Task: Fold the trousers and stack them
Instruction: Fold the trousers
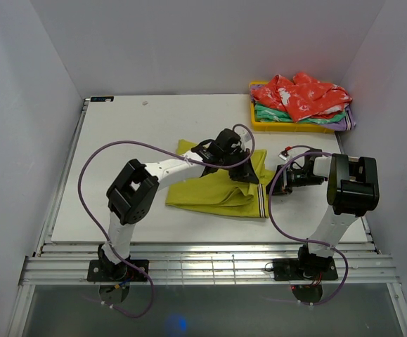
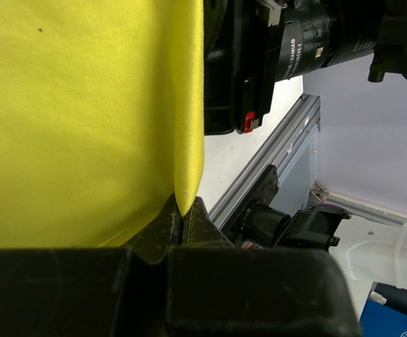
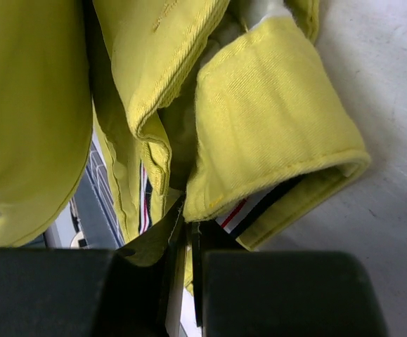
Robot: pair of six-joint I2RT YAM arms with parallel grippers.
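Left tool and right tool are each pinching tight on the yellow trousers, which are lying bunched and only partly folded mid-counter, so neat folding and stacking are waiting.

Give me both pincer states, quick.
left pincer: closed, pinching a fold of the trousers.
right pincer: closed, holding the trousers by the striped waistband.
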